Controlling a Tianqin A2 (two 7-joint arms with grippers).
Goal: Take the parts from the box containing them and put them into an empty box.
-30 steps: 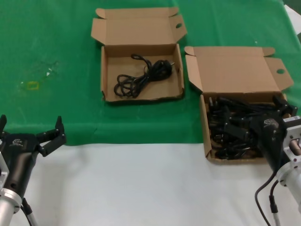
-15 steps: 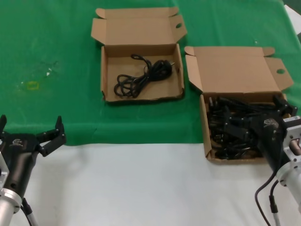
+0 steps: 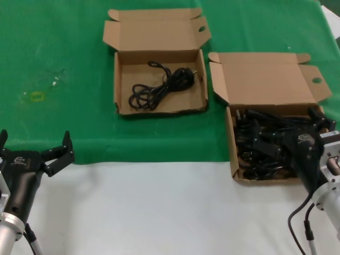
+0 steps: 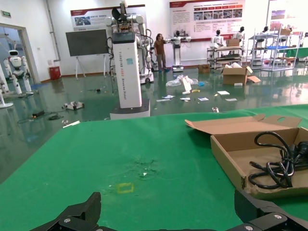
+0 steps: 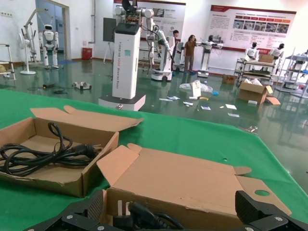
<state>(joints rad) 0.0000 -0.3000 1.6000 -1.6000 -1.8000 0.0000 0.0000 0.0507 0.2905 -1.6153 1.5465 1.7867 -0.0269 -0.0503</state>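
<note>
The right gripper (image 3: 276,146) is above the box containing them (image 3: 232,143), the cardboard box on the robot's right side of the green cloth (image 3: 64,42), its black body low over the heap of black power cords (image 3: 255,154) that fills the tray; its fingers are spread apart, as the right wrist view shows with one black fingertip at each lower corner and a plug (image 5: 126,211) with bare prongs lying between them, though whether the tips touch any cord I cannot tell. That box's lid (image 3: 268,79) stands open behind it, with an oval hole (image 3: 316,81) in its side tab. The empty box (image 3: 159,108) sits farther off and more to the left on the same cloth, well apart from the gripper, lid folded back, and it already holds one coiled black cord (image 3: 159,85) lying flat on its floor. The left gripper (image 3: 34,149) hangs near the front edge of the cloth on the robot's left, over the white table (image 3: 159,212), fingers wide open and holding nothing; it is well apart from both boxes
</note>
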